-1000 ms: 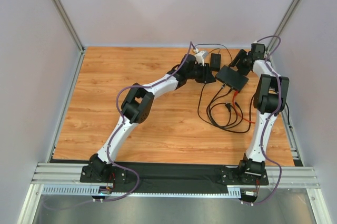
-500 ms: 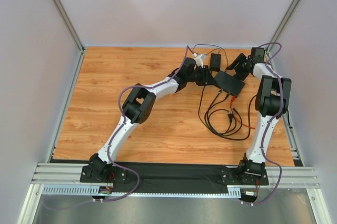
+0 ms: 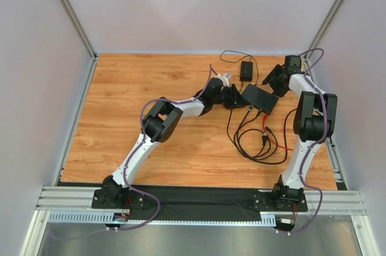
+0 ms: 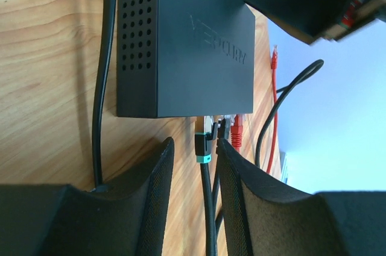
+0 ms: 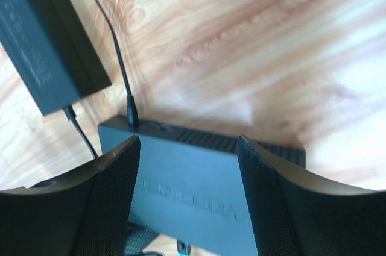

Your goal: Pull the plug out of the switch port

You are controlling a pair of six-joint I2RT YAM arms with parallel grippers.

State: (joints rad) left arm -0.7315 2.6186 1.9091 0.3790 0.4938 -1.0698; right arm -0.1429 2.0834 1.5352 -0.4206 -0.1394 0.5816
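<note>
The switch (image 3: 260, 98) is a flat black box on the wooden table, right of centre. In the left wrist view the switch (image 4: 181, 45) has several plugs in its near edge. One is a black plug with a teal band (image 4: 205, 144), and a red plug (image 4: 236, 131) sits beside it. My left gripper (image 4: 194, 144) is open. Its fingers stand on either side of the teal-banded plug and its cable, with gaps showing. My right gripper (image 5: 187, 141) is open, its fingers spread over the switch's top (image 5: 205, 190) from the far side.
A smaller black adapter brick (image 3: 246, 70) lies behind the switch, and its thin cord (image 5: 131, 117) enters the switch's back edge. Black and red cables (image 3: 259, 138) loop on the table in front of the switch. The right wall post (image 3: 329, 21) stands close by.
The switch has slid a little toward the near left. Both grippers have moved with it, and the cable loops have shifted. The adapter brick has stayed in place.
</note>
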